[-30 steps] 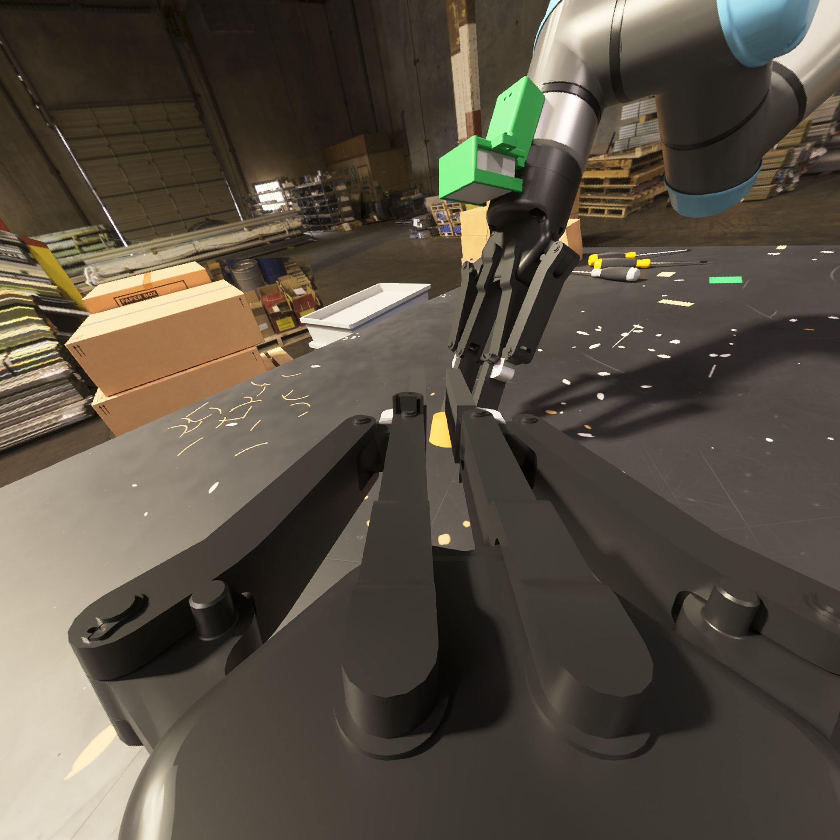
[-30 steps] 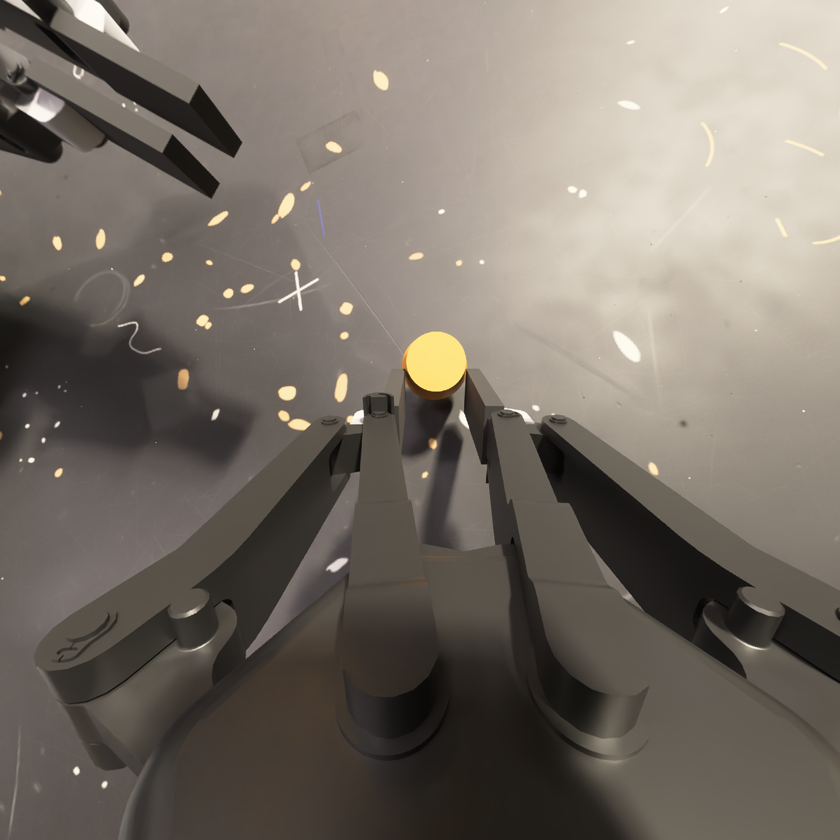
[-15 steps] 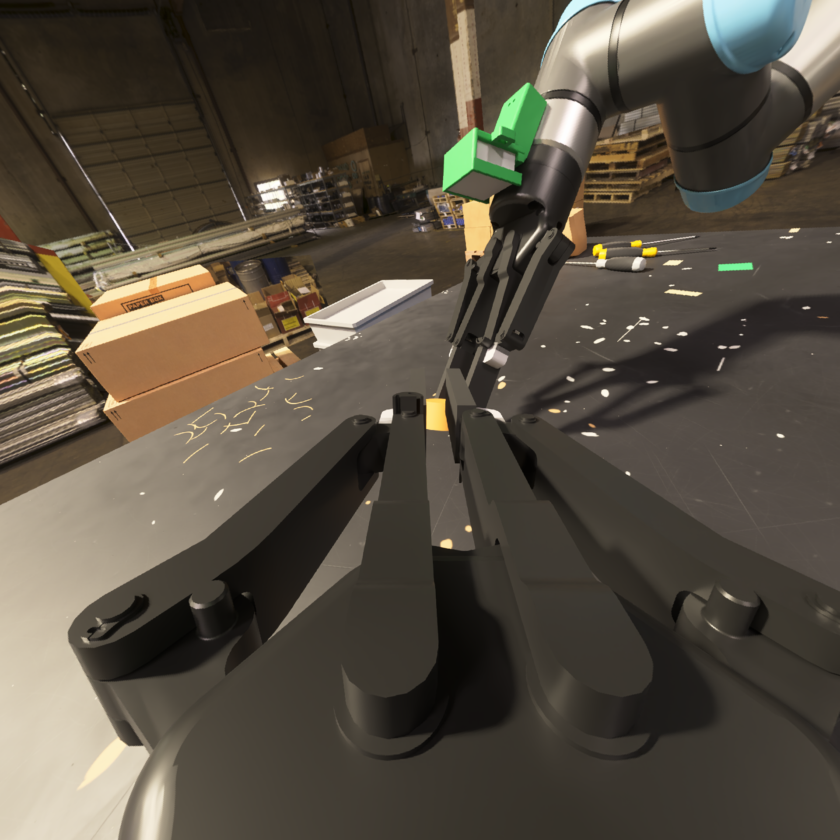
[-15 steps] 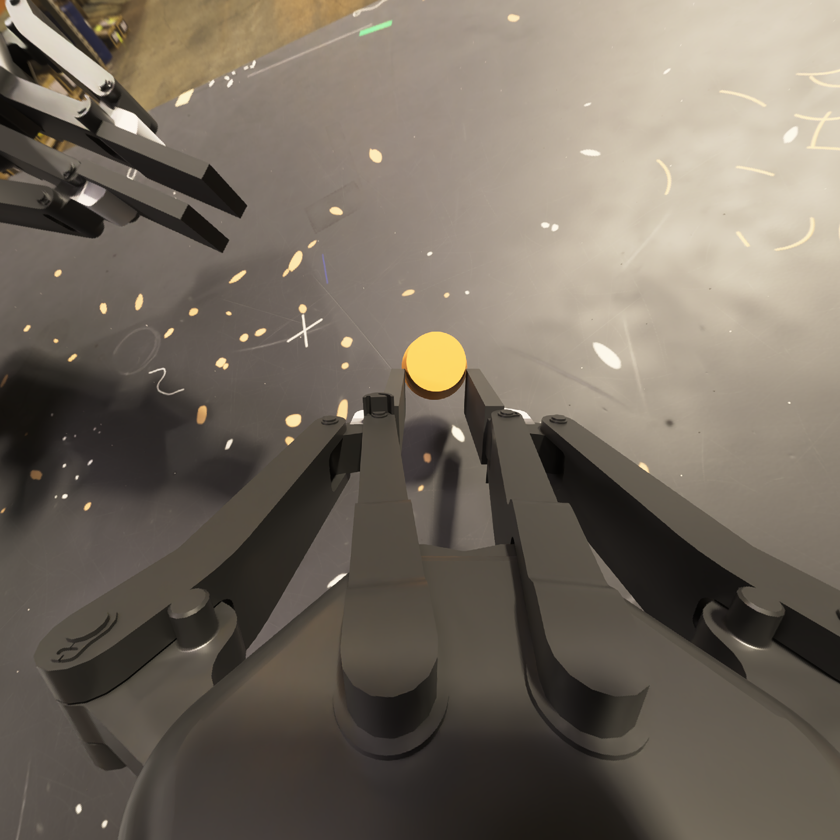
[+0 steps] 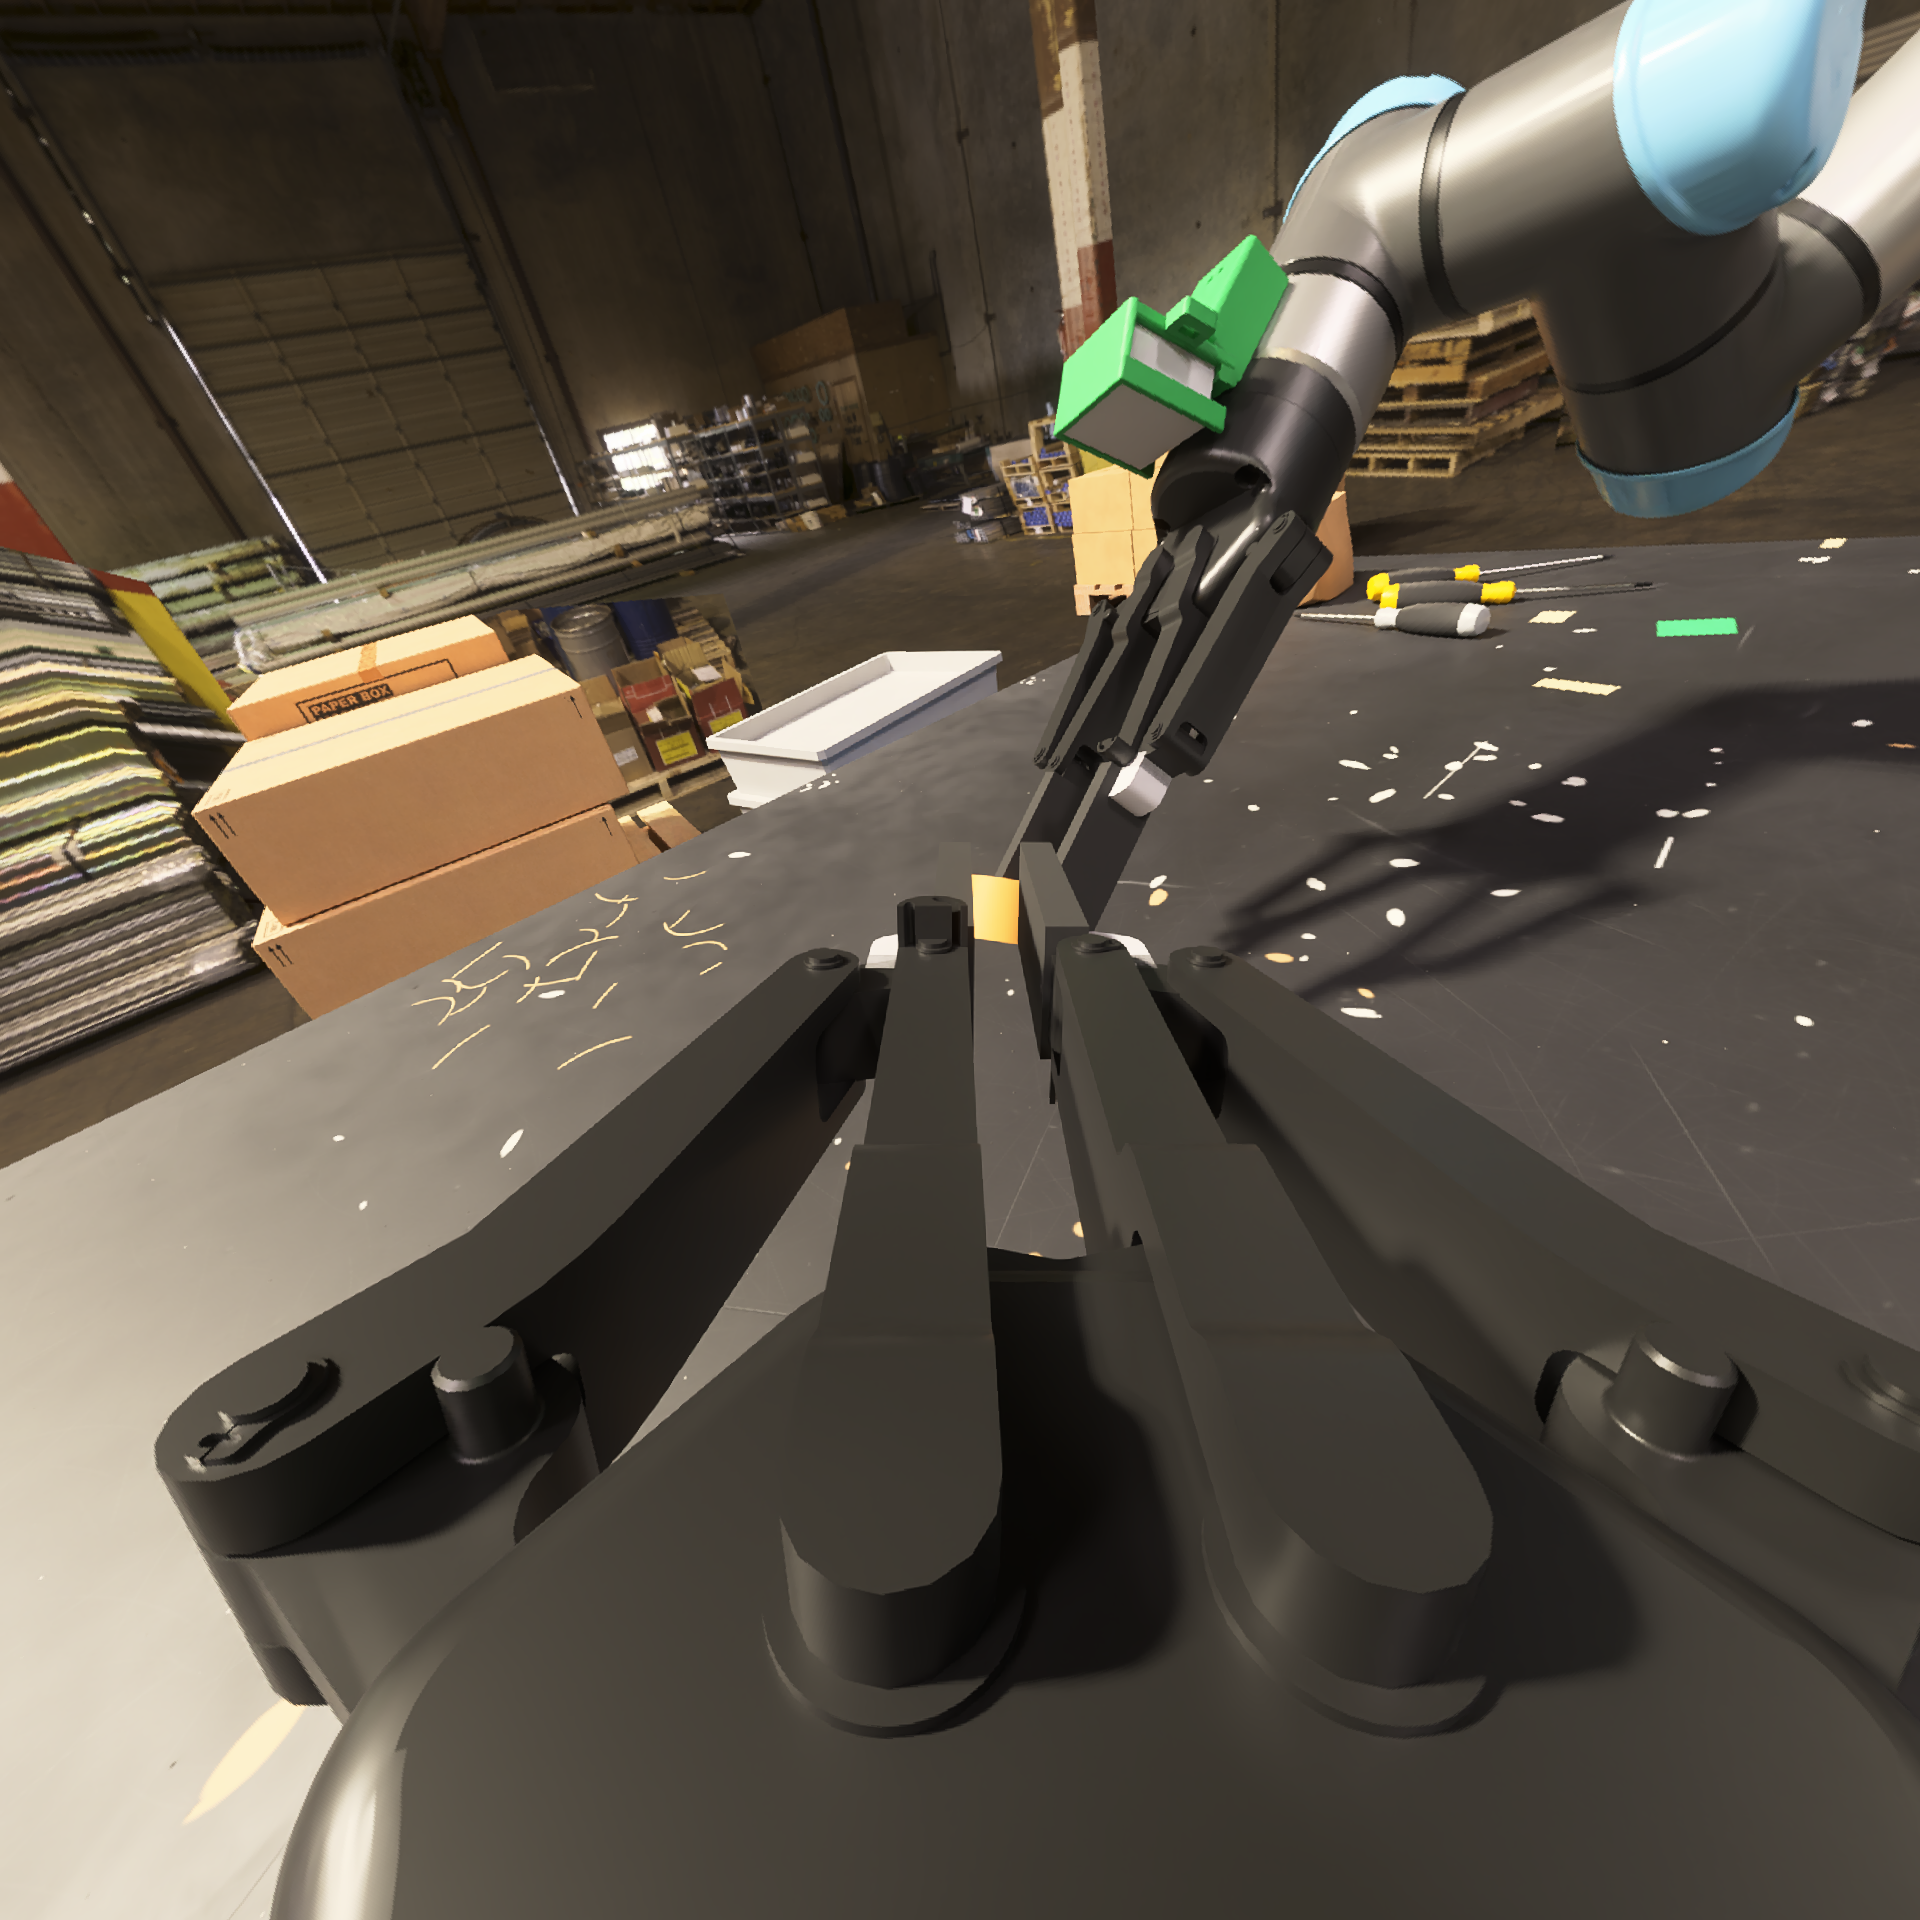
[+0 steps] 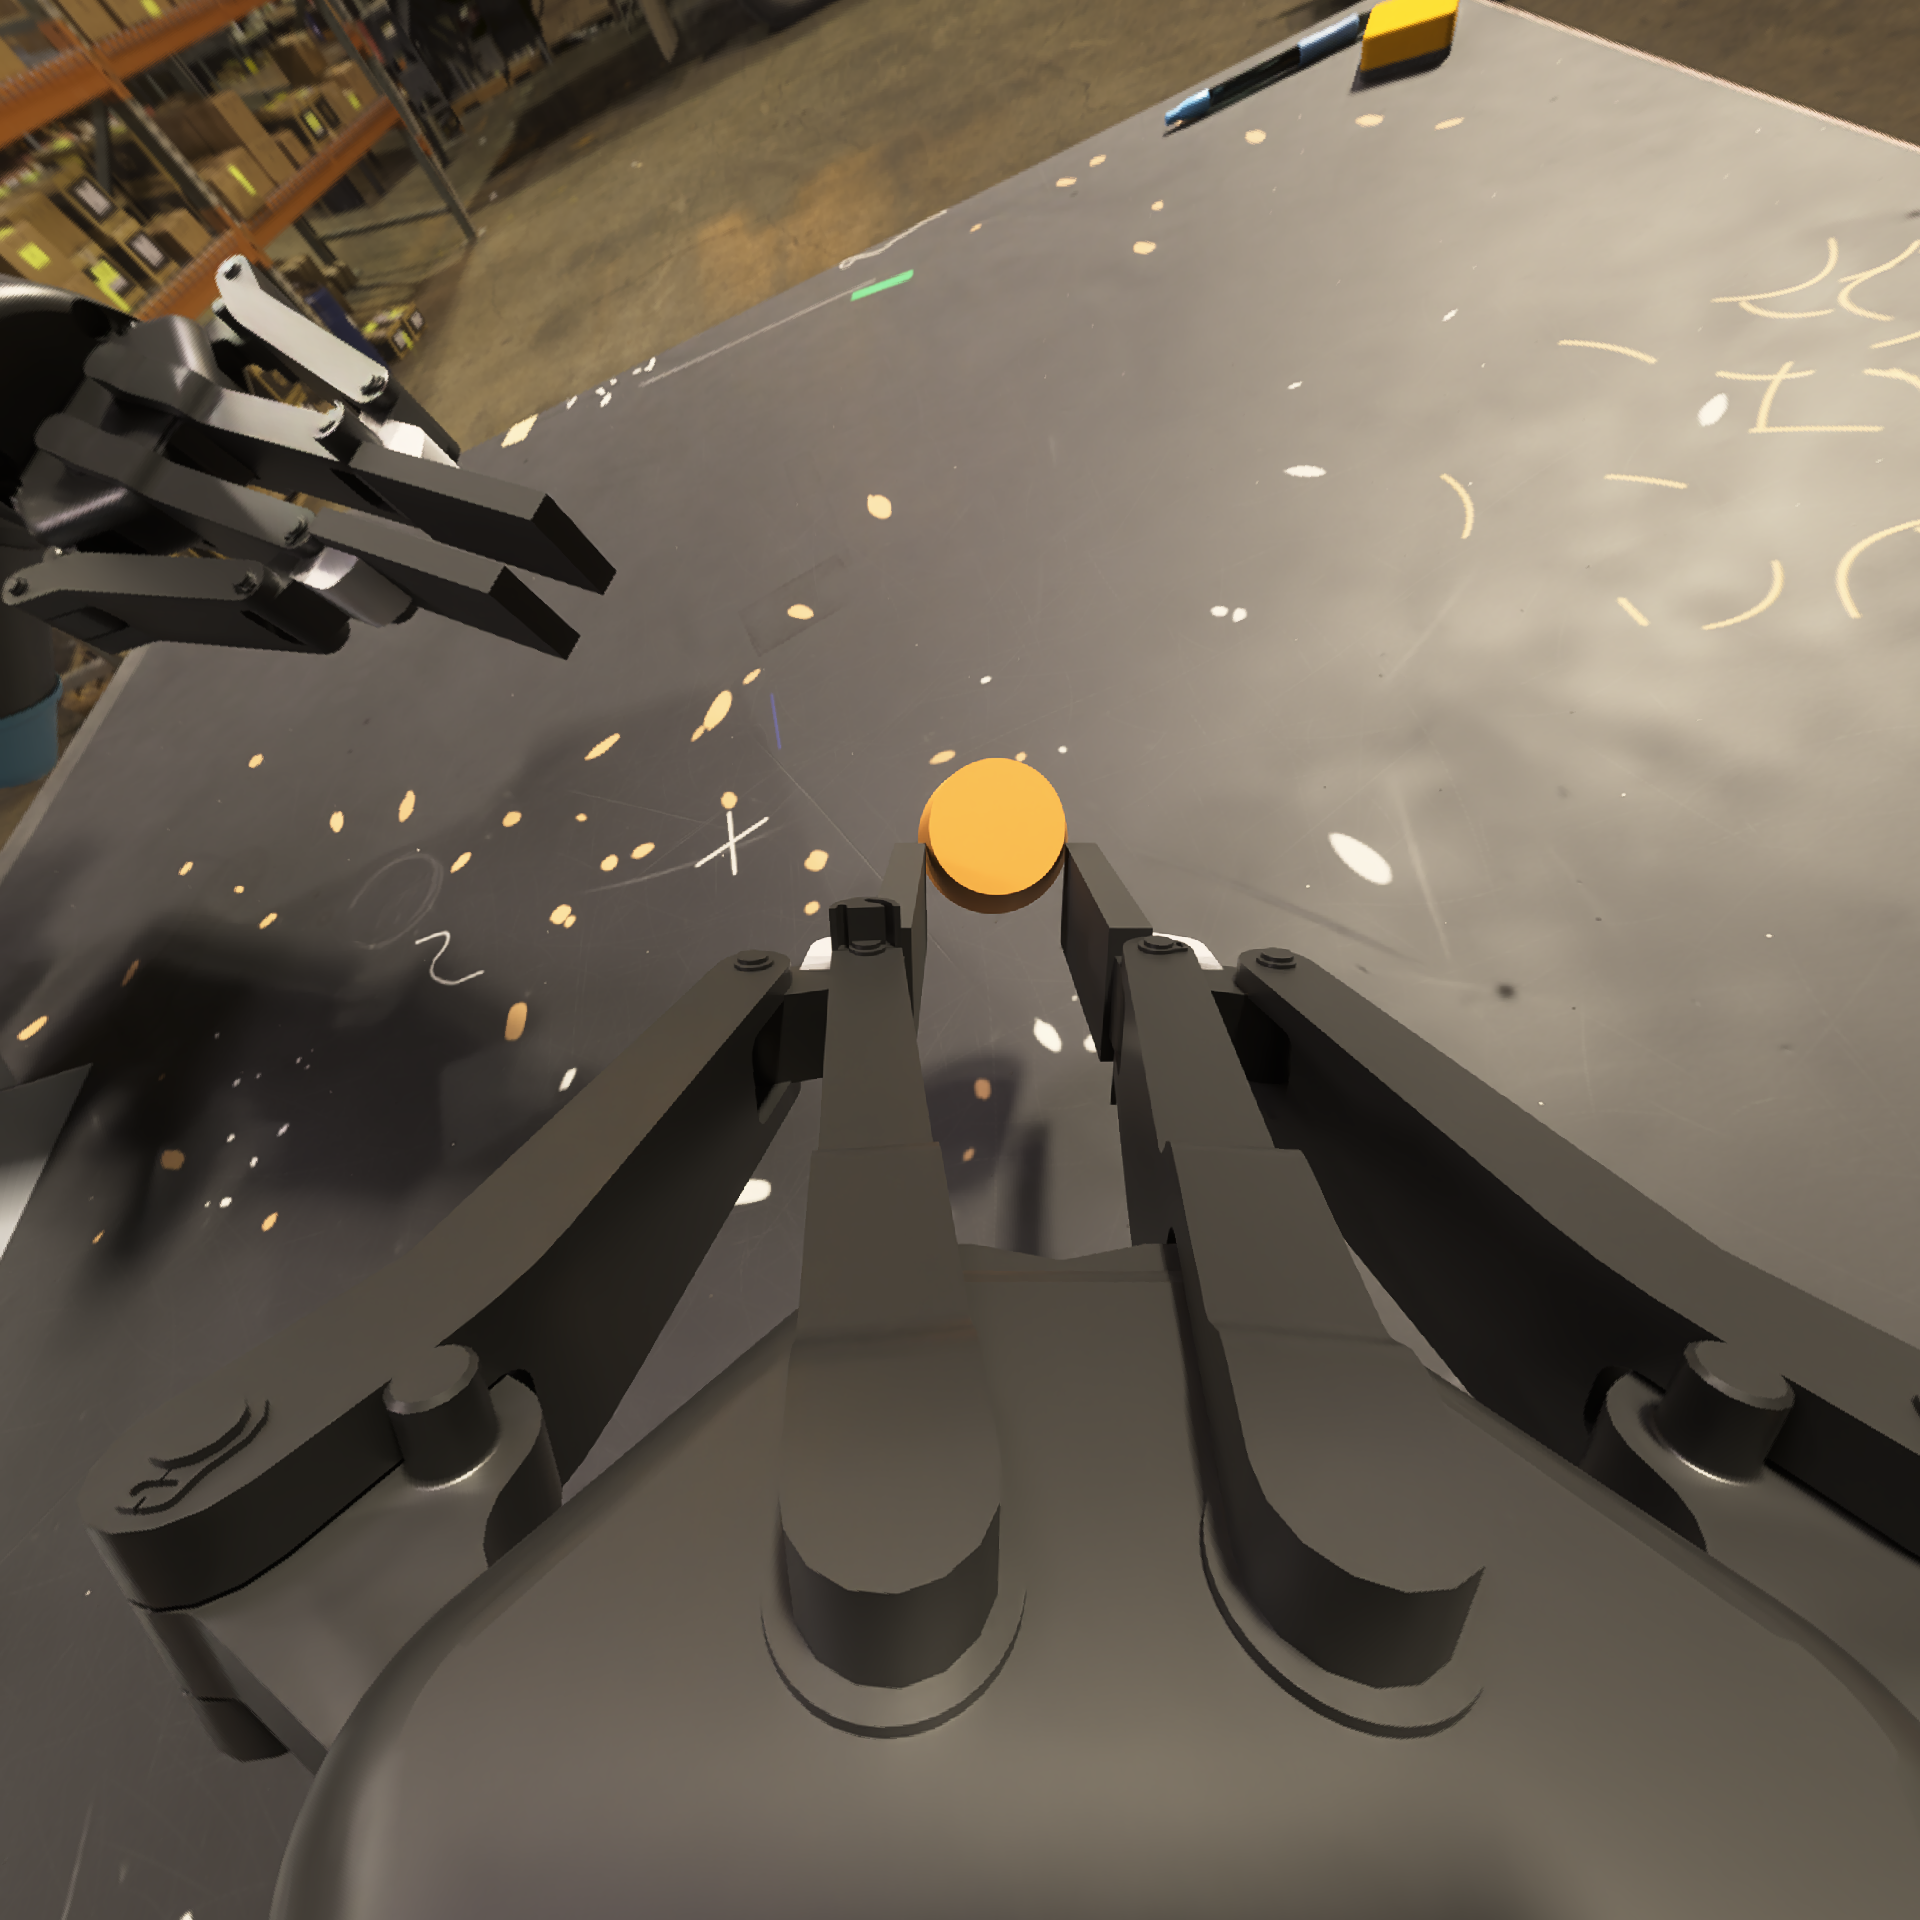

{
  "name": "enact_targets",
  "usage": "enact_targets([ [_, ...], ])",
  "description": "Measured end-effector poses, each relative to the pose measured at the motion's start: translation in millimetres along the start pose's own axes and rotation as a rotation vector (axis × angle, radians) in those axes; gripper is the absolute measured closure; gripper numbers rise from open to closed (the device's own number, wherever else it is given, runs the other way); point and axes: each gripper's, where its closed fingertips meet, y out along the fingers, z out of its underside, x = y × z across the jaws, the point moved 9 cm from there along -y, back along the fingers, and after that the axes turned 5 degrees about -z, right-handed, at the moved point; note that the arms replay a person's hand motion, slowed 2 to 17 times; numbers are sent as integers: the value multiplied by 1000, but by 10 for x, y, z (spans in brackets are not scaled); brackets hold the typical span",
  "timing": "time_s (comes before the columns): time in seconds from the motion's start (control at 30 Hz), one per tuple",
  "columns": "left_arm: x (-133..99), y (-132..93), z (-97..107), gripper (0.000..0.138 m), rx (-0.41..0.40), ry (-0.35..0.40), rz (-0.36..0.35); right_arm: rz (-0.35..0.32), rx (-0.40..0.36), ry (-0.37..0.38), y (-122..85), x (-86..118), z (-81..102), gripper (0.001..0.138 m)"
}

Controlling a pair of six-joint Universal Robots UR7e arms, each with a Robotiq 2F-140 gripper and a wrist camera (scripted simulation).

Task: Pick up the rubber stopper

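Note:
The rubber stopper (image 6: 995, 826) is a small orange plug with a round face. My right gripper (image 6: 992, 883) is shut on it, one finger on each side, and holds it above the dark table (image 6: 1351, 675); its shadow lies on the table below. In the left wrist view the stopper (image 5: 994, 907) shows just beyond my fingertips, in the right gripper (image 5: 1023, 873), which hangs down from its arm. My left gripper (image 5: 987, 925) is shut and empty. It also shows in the right wrist view (image 6: 582, 613), to the left of the stopper and apart from it.
A white tray (image 5: 852, 717) sits at the table's far edge. Screwdrivers (image 5: 1434, 603) and a green strip (image 5: 1694, 627) lie at the far right. A yellow block (image 6: 1408, 31) and a blue pen (image 6: 1257, 78) lie at another edge. Cardboard boxes (image 5: 416, 769) stand off the table.
My right gripper has risen with the stopper in it and tilted, so more of the table and its far edge show. The left gripper has hardly moved.

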Motion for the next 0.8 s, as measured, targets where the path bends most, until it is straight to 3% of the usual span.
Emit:
enact_targets([
  [0.4,-50,-7,-82,126,2,27,-5,-20,-102,24,-145,-41,-23,104],
  [0.8,-81,46,-133,126,20,55,-18,-33,-148,37,-214,-61,-24,104],
])
